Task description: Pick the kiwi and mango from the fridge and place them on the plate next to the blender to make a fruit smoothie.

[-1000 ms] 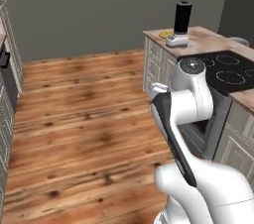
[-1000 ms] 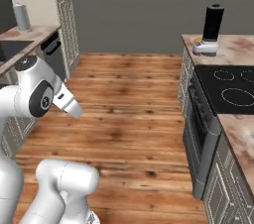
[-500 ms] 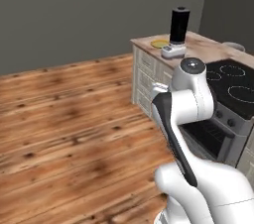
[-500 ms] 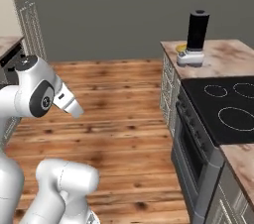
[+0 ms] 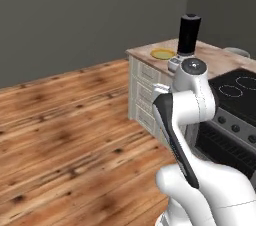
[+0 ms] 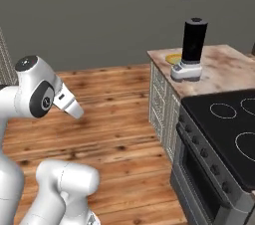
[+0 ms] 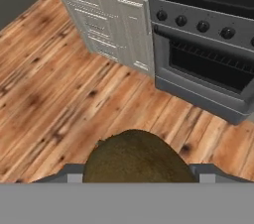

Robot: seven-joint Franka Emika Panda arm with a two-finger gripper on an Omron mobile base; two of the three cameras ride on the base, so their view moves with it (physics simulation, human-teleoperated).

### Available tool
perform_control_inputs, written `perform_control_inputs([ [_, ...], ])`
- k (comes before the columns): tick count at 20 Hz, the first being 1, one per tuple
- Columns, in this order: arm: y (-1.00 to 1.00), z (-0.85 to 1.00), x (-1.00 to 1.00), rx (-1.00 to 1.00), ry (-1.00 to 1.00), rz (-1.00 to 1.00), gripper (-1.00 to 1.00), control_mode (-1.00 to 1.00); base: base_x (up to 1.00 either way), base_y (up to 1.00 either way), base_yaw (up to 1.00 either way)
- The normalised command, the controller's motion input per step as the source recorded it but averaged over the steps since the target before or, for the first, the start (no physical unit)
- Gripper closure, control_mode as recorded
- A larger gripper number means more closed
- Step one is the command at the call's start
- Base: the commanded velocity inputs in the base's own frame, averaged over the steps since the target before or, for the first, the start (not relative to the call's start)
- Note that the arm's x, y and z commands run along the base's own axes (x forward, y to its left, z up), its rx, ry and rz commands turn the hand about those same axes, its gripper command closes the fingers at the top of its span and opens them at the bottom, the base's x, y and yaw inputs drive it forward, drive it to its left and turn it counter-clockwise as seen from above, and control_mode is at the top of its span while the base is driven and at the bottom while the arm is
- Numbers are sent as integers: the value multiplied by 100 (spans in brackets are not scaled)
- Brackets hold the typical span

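In the hand view a dark brown kiwi (image 7: 136, 157) sits between the fingertips of my gripper (image 7: 136, 174), which is shut on it above the wooden floor. The blender (image 5: 188, 36), a black jar on a white base, stands on the stone counter (image 5: 215, 60). Just left of it lies the yellow-rimmed plate (image 5: 162, 53). From the right base view the blender (image 6: 193, 45) has the plate (image 6: 173, 58) behind it at the counter's far corner. The mango and the fridge are out of view.
A stove with a black cooktop (image 6: 226, 119) adjoins the counter, and its oven front (image 7: 208, 57) faces the hand. Cream drawers (image 7: 106, 20) sit below the counter. Open wooden floor (image 5: 65, 135) stretches to the left.
The whole picture has shifted in both base views: the base has moved, and the counter with the blender and plate now stands nearer and larger. The arm keeps its folded pose.
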Motion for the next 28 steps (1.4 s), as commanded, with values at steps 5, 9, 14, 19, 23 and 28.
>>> perform_control_inputs([
  [5,0,0,0,0,0,0,100,100,87,64,-30],
  [9,0,0,0,0,0,0,100,100,82,67,-32],
  [14,0,0,0,0,0,0,100,100,75,64,-35],
  [19,0,0,0,0,0,0,100,100,69,69,-39],
  [23,0,0,0,0,0,0,100,100,66,70,-41],
  [28,0,0,0,0,0,0,100,100,63,53,-43],
])
